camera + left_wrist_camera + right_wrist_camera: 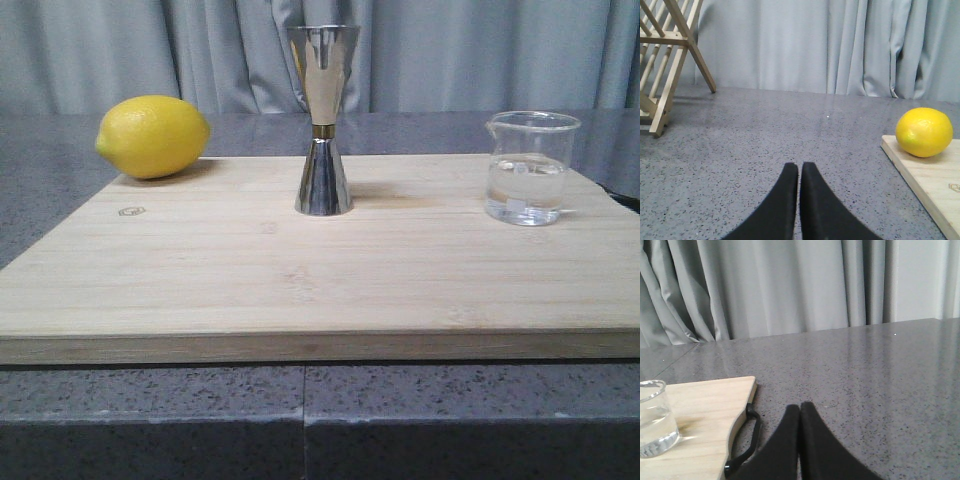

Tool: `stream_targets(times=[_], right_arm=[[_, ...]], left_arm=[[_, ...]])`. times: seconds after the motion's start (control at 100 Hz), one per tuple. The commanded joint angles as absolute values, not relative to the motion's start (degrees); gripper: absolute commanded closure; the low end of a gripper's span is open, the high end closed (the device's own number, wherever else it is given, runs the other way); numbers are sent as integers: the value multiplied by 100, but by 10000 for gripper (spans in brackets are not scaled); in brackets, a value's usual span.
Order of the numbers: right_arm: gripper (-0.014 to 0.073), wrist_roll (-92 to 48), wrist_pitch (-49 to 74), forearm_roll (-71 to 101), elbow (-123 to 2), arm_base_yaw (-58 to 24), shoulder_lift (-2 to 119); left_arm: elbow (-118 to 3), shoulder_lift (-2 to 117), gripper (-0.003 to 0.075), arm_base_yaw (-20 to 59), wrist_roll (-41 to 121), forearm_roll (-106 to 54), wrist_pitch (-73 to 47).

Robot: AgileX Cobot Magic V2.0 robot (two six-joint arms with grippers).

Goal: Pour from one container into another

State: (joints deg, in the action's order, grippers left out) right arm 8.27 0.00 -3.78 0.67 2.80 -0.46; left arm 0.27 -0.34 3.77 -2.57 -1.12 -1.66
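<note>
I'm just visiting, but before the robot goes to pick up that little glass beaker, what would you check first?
1. Beaker upright on the cutting board, clear liquid inside: ok.
2. Jigger standing upright, open cup on top, apart from the beaker: ok.
3. Right gripper ready to grasp: not ok, its fingers are closed and it sits off the board, beside the beaker.
4. Left gripper out of the way: ok, closed over the counter near the lemon.
5. Lemon clear of the pouring path: ok, it sits at the board's far left corner.
6. Jigger already empty: cannot tell.
</note>
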Motion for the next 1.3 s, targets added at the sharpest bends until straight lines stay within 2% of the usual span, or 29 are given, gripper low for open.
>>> stream_targets(times=[0.0,0.89,1.05,1.29], right_arm=[[665,794,-468,-369,116,284,-172],[665,794,-545,-699,-9,284,-163],[665,794,-102,-737,-539,284,-163],[665,780,1236,-751,-1769,183,270]], left_arm=[[192,-161,739,374,-248,-159,272],[38,-161,739,374,-248,-159,315],[-450,-161,739,374,-248,-159,0],[-1626,223,739,374,-240,-109,-942]])
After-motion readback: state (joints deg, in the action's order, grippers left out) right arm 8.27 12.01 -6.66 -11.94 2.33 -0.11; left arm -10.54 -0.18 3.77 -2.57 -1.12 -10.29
